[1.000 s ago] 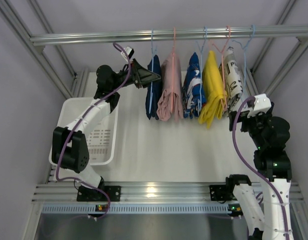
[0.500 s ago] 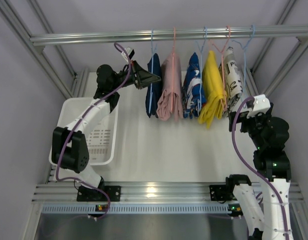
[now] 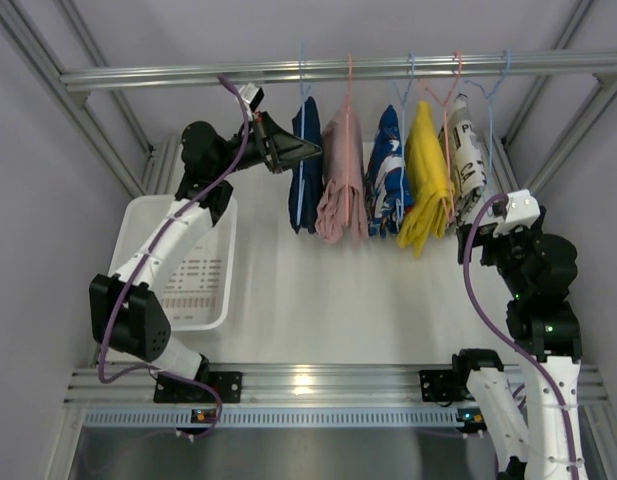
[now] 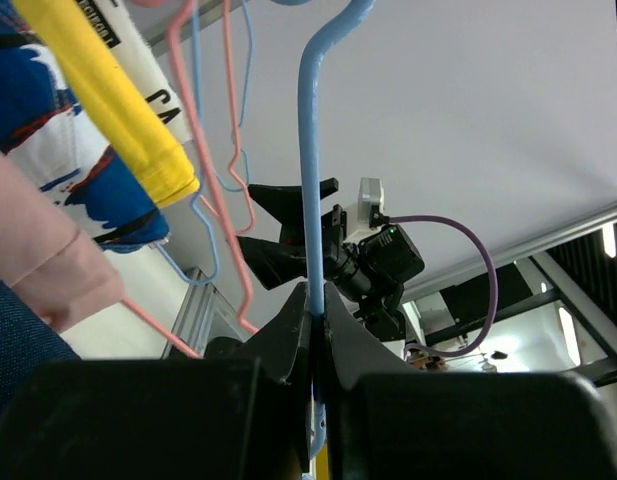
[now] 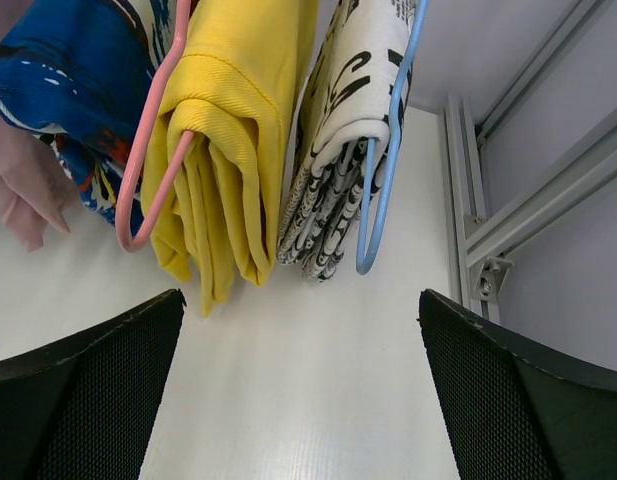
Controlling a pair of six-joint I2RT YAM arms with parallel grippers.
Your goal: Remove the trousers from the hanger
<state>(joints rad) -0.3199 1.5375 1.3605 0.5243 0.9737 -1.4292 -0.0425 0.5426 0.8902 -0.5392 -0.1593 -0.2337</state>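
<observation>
Setting: a white table [image 3: 318, 300] inside a metal frame, with garments hanging from a rail [image 3: 188, 74] at the back.
Navy trousers [image 3: 306, 175]: draped on a light blue hanger [image 4: 310, 150], just beside the tips of the left gripper [image 4: 314, 310].
Pink trousers [image 3: 340, 185]: on the next hanger along, apart from both grippers.
Left fingers: pinched together on the blue hanger's wire; seemingly clear of the cloth, though the view is poor.
Right gripper [image 5: 298, 300]: fingers wide apart, holding nothing, below the yellow garment [image 5: 228, 150].

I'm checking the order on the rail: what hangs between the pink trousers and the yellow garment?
One thing only: the blue garment with white pattern hangs between the pink trousers and the yellow garment. The top external view shows this plainly.
</observation>
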